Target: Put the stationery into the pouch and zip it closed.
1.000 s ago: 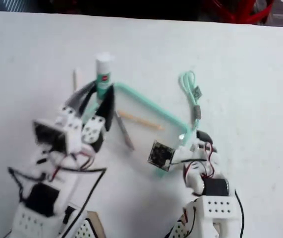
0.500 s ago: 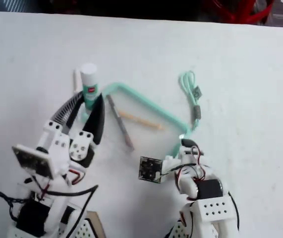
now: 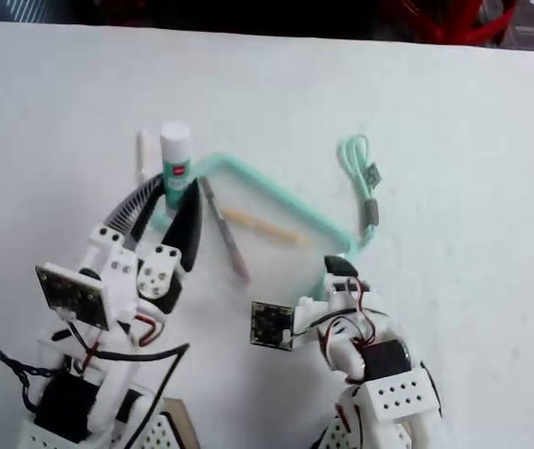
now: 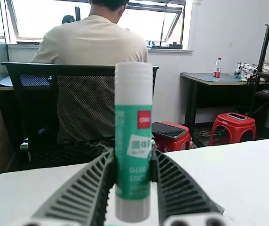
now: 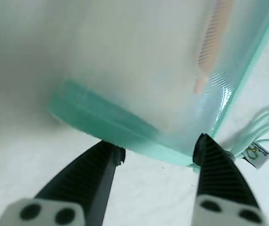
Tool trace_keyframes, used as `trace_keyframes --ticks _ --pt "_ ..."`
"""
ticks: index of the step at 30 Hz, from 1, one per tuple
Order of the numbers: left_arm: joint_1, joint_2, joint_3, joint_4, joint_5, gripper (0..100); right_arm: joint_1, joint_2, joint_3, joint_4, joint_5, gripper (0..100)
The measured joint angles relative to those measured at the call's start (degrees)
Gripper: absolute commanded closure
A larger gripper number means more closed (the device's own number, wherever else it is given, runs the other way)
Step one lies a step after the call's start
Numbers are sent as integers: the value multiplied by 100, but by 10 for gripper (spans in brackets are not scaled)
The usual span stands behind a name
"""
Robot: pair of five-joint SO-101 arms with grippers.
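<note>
My left gripper [image 3: 175,192] is shut on an upright green-and-white glue stick [image 3: 176,159], held by the far left corner of the pouch [image 3: 285,201]. In the left wrist view the glue stick [image 4: 133,141] stands between the gripper [image 4: 133,160] fingers. The pouch is clear with a mint-green border and lies flat. A wooden stick [image 3: 262,227] shows through it and a grey pen [image 3: 224,229] lies at its left side. My right gripper [image 5: 160,146] is open, its fingers either side of the pouch's green edge [image 5: 106,122] near the right corner.
A mint cord with a small tag [image 3: 365,178] trails from the pouch's right corner. A thin white stick [image 3: 141,150] lies left of the glue stick. Bare white table stretches to the far side and the right. A wooden block [image 3: 178,426] sits by the left arm's base.
My left gripper has drawn back and left with the glue stick, uncovering the pouch's left corner and the pen. The right arm has pulled back toward the near edge and slightly left.
</note>
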Motion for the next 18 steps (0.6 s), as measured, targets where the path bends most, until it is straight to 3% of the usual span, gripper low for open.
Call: trace_keyframes --ticks 18 --pt "0 0 0 0 0 978 149 0 246 -730 114 769"
